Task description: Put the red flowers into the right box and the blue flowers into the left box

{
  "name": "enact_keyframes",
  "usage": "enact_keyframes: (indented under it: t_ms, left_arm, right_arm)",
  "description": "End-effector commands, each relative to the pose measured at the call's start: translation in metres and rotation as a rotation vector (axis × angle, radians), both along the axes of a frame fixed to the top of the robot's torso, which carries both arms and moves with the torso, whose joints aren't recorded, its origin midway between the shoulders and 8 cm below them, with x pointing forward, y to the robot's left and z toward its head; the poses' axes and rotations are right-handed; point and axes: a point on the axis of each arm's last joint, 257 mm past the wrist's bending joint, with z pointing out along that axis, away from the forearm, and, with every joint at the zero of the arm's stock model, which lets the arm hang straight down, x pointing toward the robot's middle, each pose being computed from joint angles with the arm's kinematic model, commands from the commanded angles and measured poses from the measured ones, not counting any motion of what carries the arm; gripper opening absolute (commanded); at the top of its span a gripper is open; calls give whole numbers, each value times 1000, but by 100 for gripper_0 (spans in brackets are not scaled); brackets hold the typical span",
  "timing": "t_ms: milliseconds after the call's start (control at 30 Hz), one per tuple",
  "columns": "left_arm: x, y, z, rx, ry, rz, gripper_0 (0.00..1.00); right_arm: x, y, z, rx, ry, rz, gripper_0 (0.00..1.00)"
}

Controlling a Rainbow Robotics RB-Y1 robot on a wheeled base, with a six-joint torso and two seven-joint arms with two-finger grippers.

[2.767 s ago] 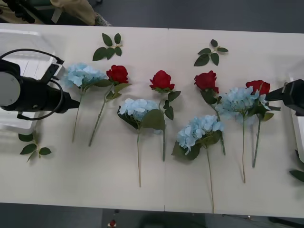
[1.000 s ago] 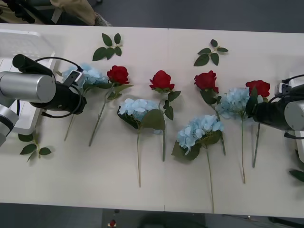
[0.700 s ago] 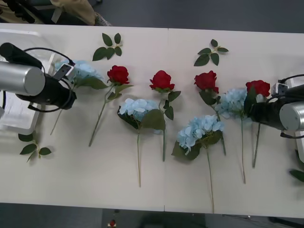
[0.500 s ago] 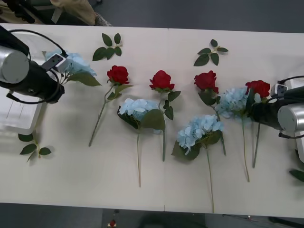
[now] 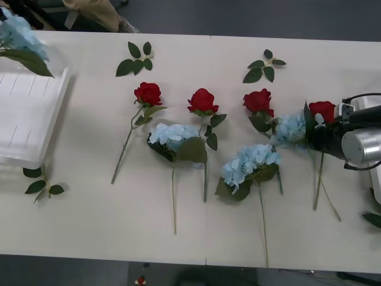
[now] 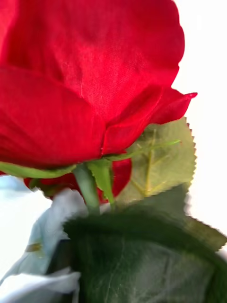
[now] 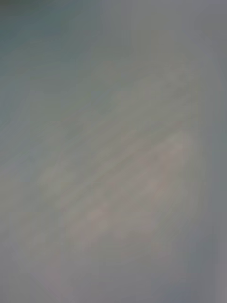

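Four red flowers and blue flowers lying flat, left box beside

The red flowers have petals of finely woven cloth, matt, with a visible weave. Their leaves are matt fabric, veined and saw-edged. The blue flowers look like soft, thin cloth. The left box is white translucent plastic, ribbed. The table is smooth, pale and matt. The right arm's casing is brushed, silvery metal.
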Motion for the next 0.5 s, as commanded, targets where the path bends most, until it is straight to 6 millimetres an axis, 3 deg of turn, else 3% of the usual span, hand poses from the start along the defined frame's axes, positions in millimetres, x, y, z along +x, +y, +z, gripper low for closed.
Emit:
enact_keyframes:
  t_ms: [33,133,233,333,500]
  left_arm:
    - [-14,55,6,3,27,136,0]
    - [-32,99,-12,56,108,200,0]
    - [-50,124,-35,55,192,219,0]
    - [-67,139,-56,40,266,228,0]
    - [-79,139,-87,-2,338,211,0]
  right_arm:
    - [8,-17,18,-69,-19,41,0]
    - [8,-20,20,-72,-20,41,0]
    - [7,-23,22,-75,-20,42,0]
    - [8,-24,28,-52,-27,42,0]
    - [6,-25,45,-24,-30,48,0]
